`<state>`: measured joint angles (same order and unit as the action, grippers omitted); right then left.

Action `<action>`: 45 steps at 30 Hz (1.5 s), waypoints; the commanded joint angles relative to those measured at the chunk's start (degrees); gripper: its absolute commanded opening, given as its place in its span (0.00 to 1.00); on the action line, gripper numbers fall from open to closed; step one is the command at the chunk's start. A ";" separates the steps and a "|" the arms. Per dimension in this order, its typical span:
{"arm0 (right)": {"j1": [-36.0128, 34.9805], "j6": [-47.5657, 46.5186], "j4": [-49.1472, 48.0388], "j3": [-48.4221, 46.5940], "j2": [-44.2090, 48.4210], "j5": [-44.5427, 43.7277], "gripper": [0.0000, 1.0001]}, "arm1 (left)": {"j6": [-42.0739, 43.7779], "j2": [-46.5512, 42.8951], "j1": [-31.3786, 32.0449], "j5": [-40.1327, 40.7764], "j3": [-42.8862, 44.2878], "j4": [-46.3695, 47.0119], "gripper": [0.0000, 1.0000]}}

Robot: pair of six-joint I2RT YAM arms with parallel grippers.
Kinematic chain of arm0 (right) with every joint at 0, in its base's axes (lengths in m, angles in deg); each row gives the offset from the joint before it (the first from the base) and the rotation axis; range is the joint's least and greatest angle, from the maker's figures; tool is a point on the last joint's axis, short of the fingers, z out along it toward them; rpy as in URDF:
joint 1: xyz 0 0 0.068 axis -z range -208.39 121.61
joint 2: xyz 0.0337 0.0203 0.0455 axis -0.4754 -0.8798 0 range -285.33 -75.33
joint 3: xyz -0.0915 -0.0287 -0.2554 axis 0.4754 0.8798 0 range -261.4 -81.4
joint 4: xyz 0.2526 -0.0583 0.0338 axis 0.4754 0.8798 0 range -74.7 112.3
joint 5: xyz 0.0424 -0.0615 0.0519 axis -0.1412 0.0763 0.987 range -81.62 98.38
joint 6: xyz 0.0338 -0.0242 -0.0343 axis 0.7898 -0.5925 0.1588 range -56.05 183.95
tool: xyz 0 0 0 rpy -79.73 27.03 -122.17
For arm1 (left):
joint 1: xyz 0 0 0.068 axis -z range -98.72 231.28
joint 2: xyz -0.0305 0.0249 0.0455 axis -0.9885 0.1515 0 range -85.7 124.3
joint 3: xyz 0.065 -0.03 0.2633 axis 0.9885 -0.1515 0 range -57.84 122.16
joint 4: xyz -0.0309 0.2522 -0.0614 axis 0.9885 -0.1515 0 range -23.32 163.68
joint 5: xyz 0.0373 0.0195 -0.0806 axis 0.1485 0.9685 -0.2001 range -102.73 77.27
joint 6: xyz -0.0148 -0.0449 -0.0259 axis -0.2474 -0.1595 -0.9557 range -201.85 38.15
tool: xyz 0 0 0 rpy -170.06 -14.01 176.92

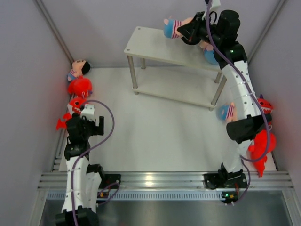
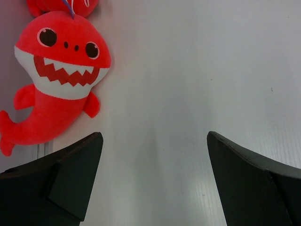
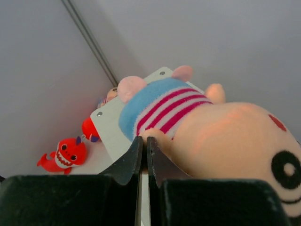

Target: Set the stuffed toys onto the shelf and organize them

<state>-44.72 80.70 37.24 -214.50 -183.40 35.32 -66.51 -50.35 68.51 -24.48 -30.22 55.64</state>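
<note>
Near the left edge of the counter, our left hand hangs released over bare surface. A red shark with a white toothy mouth lies just beside it, against that edge, and we judge it a likely next pick. Along the right edge, a striped doll and more red sharks lie unshelved. Farther back, our right hand is clenched on a pinch of a peach doll in a pink-striped shirt and blue bottoms. It holds the toy above the far edge of the shelf, we judge for setting it down on the top board.

Second red shark mostly off-frame
</note>
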 commanded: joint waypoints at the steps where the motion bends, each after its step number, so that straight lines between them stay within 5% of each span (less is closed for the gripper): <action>1: -0.27 -0.13 -3.21 -1.29 -0.56 2.76 0.00 | 1.19 -0.81 0.29 -0.82 -0.11 2.05 0.98; 12: 1.75 0.91 -2.52 -6.38 -6.71 17.35 0.00 | 1.37 -0.90 0.21 -0.47 -0.11 2.13 0.99; 18: 2.88 -1.38 -1.36 5.54 -0.93 14.37 0.00 | 1.37 -0.99 0.21 -0.56 -0.19 2.05 0.99; 25: 5.44 -2.78 7.50 -0.31 -3.46 13.40 0.00 | 1.37 -0.99 0.29 -0.73 -0.20 2.05 0.99; 33: 5.88 -2.60 5.40 2.32 -0.74 10.15 0.09 | 1.45 -0.90 0.21 -0.82 -0.19 2.05 0.99; 38: 6.23 -1.46 4.08 1.97 -0.03 10.06 0.21 | 1.37 -0.90 0.21 -1.17 -0.28 2.05 0.98; 45: 6.23 1.43 1.10 1.88 1.72 12.34 0.54 | 1.45 -0.72 0.21 -1.52 -0.46 2.05 0.99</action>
<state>-39.00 80.35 42.55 -211.57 -185.87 46.05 -65.62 -50.70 68.64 -24.68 -30.24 55.62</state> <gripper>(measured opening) 0.519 0.985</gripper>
